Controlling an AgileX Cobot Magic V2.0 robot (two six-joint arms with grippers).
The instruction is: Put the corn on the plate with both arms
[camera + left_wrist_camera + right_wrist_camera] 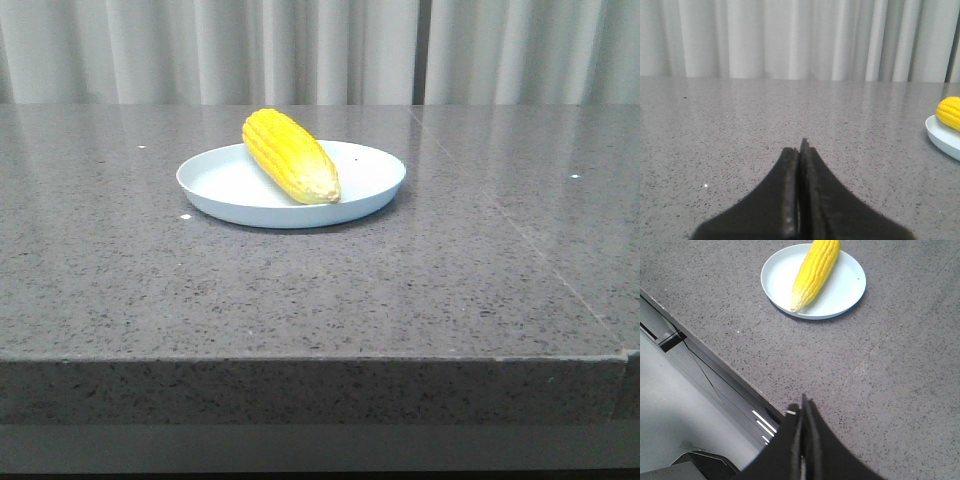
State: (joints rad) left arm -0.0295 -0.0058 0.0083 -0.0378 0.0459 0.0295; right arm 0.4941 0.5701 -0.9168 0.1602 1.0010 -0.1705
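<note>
Toward the table's (300, 300) far edge: bright yellow kernelled corn cob (290, 155) lies on round pale blue-white plate (375, 185).
Keep both arms clear; left gripper (800, 150) and right gripper (803, 407) are pressed together, holding nothing.

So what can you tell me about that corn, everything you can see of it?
The corn is one bright yellow cob with neat lengthwise rows of kernels, tapering to a paler tip that points toward the table's near edge. It looks whole, slightly glossy, possibly plastic. It lies on its side, diagonally across the pale blue plate, its thick end reaching over the far rim. Only the plate touches it; neither tool is near it.
</note>
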